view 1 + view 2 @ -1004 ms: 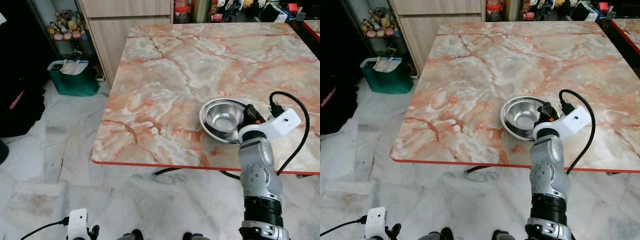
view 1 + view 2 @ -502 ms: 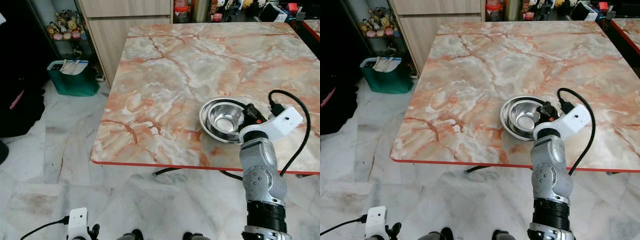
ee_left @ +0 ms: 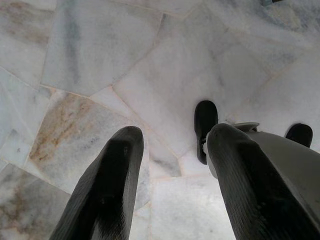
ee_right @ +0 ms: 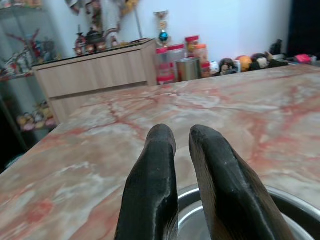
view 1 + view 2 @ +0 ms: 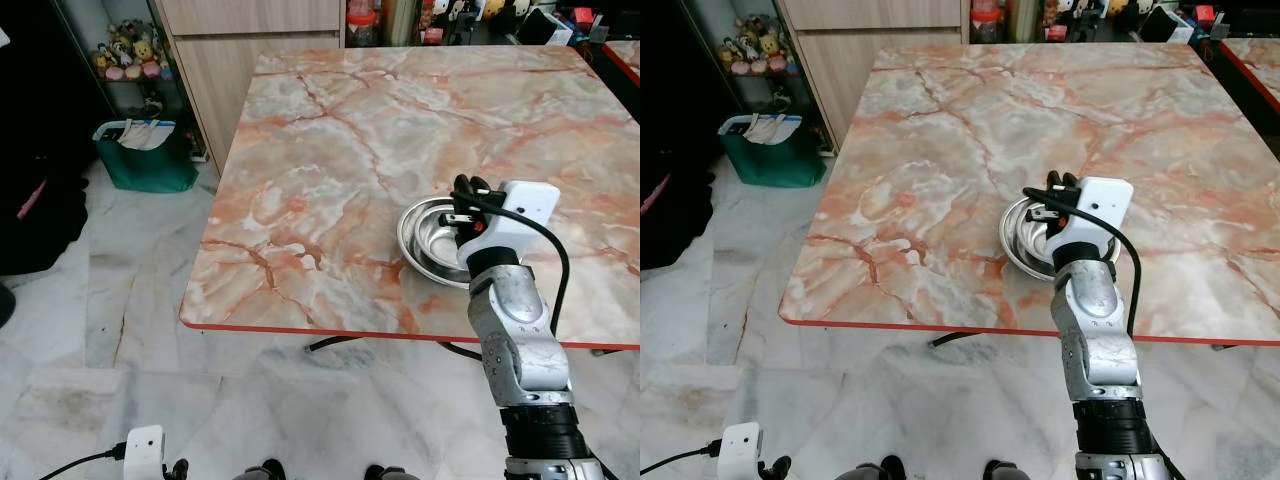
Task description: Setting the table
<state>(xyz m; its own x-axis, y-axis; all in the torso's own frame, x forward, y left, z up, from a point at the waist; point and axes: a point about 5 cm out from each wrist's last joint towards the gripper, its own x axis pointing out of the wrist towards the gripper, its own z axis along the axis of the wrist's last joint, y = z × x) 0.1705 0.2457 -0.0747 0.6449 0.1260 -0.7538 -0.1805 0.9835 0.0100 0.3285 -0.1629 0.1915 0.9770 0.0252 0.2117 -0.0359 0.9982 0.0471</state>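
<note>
Marble-patterned table, square, glossy, veined in pink, orange and white, with a thin red edge band. A round stainless steel bowl sits on it near the front edge, about midway along it, its shiny inside reflecting light. The right gripper reaches over the bowl from the front edge on a silver arm, with a white wrist block and a black cable looping beside it. Its two long black fingers lie close together with a narrow gap, holding nothing.

From the right wrist view, the ribbed, rubbery fingers point across the tabletop just above the bowl's curved rim; beyond the far edge stand a pale wooden cabinet and a row of jars and small figures.

The left gripper hangs low over a grey and white marble tile floor, fingers spread apart and empty. A green bin stands on the floor beside the table's left edge.
</note>
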